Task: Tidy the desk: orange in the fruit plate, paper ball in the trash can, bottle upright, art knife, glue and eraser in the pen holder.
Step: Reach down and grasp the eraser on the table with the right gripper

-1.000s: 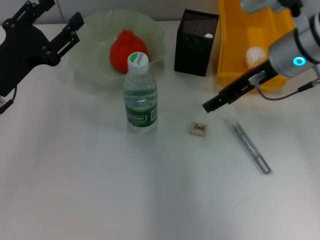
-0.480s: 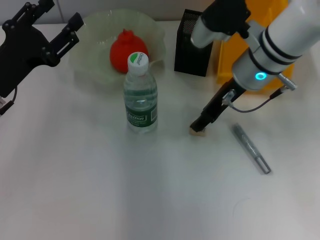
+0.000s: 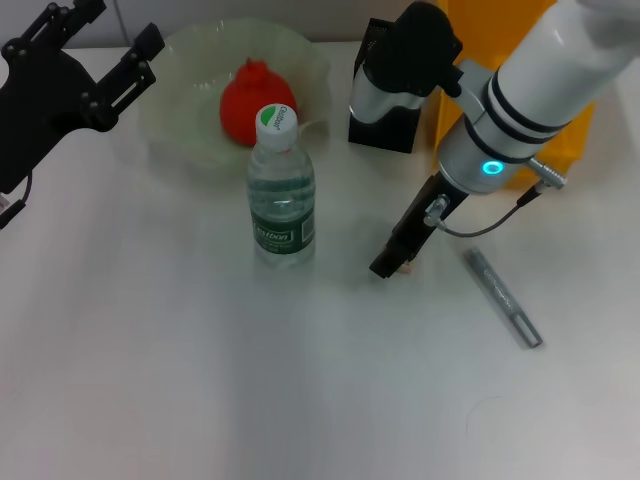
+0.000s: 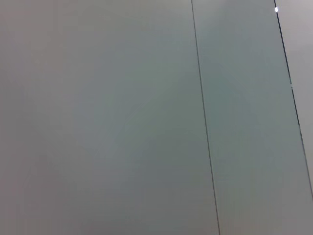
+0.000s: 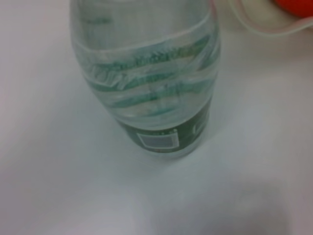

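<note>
Had right tool (image 3: 392, 262) down on eraser (image 3: 405, 268), mid-worktop, right of upright bottle (image 3: 282, 190). Could not tell whether its fingers were spread or pinching; eraser mostly hidden beneath. Judged step: grab eraser for pen holder (image 3: 385, 95) at far edge. Advice to self: centre over block, close gently, lift straight, clear bottle. Left tool (image 3: 95, 65) parked spread at far left corner. Orange (image 3: 245, 95) sat in fruit plate (image 3: 180, 130).

The right gripper (image 3: 390, 265) is down on the eraser (image 3: 405, 267), right of the upright bottle (image 3: 281, 190).
</note>
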